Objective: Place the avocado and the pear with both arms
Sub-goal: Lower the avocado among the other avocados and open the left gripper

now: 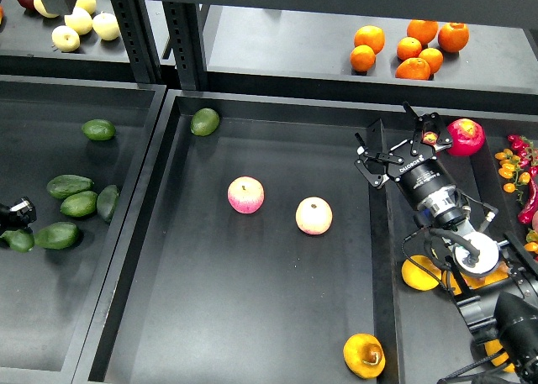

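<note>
One dark green avocado (pixel 204 121) lies at the far left corner of the middle tray (pixel 252 317). Several more avocados (pixel 78 203) lie in the left tray. The golden pear (pixel 364 355), with a brown dented patch, lies at the front right of the middle tray. My left gripper (pixel 15 213) only just shows at the left edge, right above a small avocado (pixel 18 240); its fingers cannot be told apart. My right gripper (pixel 397 145) is open and empty over the rim between the middle and right trays, far from the pear.
One pink-red apple and one pale cream apple lie mid-tray. A red fruit (pixel 465 137) sits just right of my right gripper. Yellow fruit (pixel 419 273) lies under my right arm. Oranges (pixel 409 47) and pale fruits (pixel 80 20) sit on the back shelf.
</note>
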